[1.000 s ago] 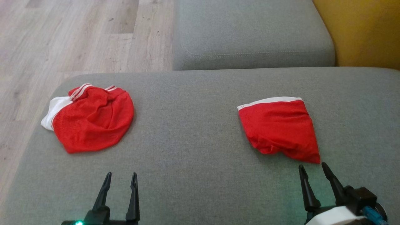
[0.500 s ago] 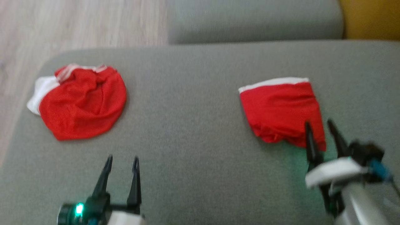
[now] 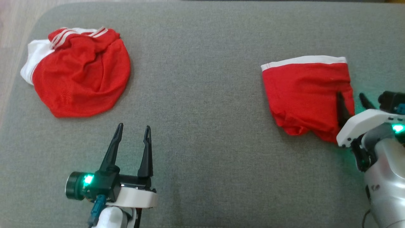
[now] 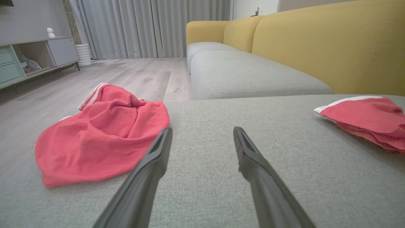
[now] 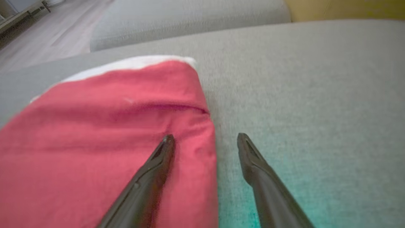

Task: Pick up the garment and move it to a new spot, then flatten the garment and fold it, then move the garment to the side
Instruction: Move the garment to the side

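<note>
Two red garments lie on the grey sofa cushion [image 3: 202,95]. A crumpled red and white one [image 3: 79,72] [image 4: 101,136] sits at the far left. A folded red one with a white waistband [image 3: 305,91] [image 5: 104,136] [image 4: 367,117] lies at the right. My right gripper [image 3: 350,98] [image 5: 204,139] is open and straddles the folded garment's right edge, one finger over the red cloth, the other over bare cushion. My left gripper [image 3: 133,128] [image 4: 202,133] stands open over bare cushion, below and right of the crumpled garment, holding nothing.
The cushion's left edge drops to a wooden floor [image 3: 9,38] [image 4: 47,95]. Beyond lie a second grey seat cushion [image 4: 253,76] and the yellow backrest [image 4: 332,47]. A low cabinet [image 4: 28,57] and curtains [image 4: 152,28] stand far off.
The head camera has tilted down and closer, so the whole scene has shifted. My right gripper has advanced from short of the folded garment's near corner to over its right edge. The left gripper stays open.
</note>
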### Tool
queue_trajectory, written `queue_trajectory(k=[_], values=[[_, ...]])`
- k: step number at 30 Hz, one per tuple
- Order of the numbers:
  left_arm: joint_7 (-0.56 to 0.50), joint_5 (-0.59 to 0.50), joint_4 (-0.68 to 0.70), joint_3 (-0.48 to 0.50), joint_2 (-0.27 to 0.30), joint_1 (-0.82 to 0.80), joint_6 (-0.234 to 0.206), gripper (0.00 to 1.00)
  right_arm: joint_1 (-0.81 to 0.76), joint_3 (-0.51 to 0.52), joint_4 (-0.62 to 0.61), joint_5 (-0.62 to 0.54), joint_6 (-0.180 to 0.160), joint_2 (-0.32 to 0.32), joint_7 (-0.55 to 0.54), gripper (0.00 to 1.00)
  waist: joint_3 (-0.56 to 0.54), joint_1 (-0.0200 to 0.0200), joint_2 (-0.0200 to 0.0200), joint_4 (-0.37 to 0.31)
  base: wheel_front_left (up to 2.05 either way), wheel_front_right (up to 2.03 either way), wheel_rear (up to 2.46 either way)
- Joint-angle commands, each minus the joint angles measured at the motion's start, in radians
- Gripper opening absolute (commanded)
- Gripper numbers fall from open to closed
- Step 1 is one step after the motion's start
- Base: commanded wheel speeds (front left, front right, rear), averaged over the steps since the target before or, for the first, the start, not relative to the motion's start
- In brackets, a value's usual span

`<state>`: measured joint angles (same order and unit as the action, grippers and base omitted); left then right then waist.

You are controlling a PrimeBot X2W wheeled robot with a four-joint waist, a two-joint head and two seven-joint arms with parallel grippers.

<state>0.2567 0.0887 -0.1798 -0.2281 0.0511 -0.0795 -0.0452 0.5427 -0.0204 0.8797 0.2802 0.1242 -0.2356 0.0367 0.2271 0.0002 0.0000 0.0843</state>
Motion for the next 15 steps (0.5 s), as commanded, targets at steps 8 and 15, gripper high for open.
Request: queue_trajectory(k=[8, 15], values=[[0.005, 0.011, 0.042, 0.039, -0.001, -0.045, -0.015, 1.0, -0.005, -0.091, -0.053, 0.134, 0.007, -0.004, -0.048, 0.0, 0.033, -0.0002, 0.0, -0.034, 0.0, 0.0, 0.0], [0.005, 0.007, 0.07, 0.044, -0.001, -0.072, -0.011, 1.0, 0.02, -0.126, -0.106, 0.156, 0.007, -0.128, -0.052, 0.0, 0.092, -0.0002, 0.0, -0.077, 0.0, 0.0, 0.0]])
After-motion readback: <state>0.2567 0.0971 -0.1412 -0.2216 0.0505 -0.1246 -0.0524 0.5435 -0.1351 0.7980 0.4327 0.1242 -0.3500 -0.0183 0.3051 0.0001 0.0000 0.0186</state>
